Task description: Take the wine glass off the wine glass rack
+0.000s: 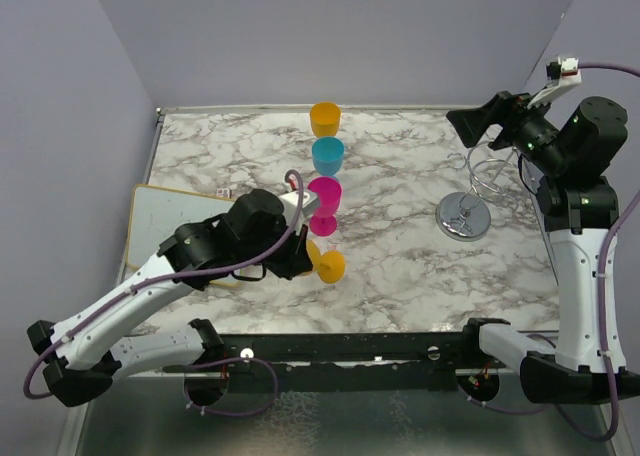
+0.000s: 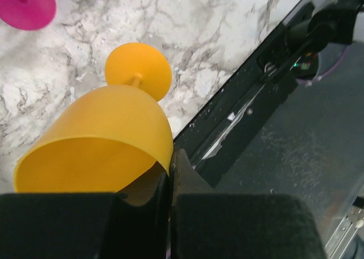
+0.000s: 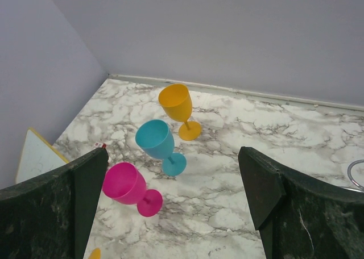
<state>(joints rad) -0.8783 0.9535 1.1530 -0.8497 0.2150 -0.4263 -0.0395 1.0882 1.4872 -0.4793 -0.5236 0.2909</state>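
Four wine glasses, one rack (image 1: 465,214)
Your left gripper (image 2: 170,162) clamped the rim of the near orange glass (image 2: 102,134); your right gripper (image 3: 173,176) gaped empty; three others (image 1: 327,156) stood in a row.

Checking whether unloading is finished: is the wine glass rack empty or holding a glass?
Empty: the wine glass rack shows bare wire arms; the left tool grips an orange glass away from it.

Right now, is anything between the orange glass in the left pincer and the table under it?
Nothing visible. The left pincer grips the held glass by its rim over bare table; the pink glass stands beyond, apart.
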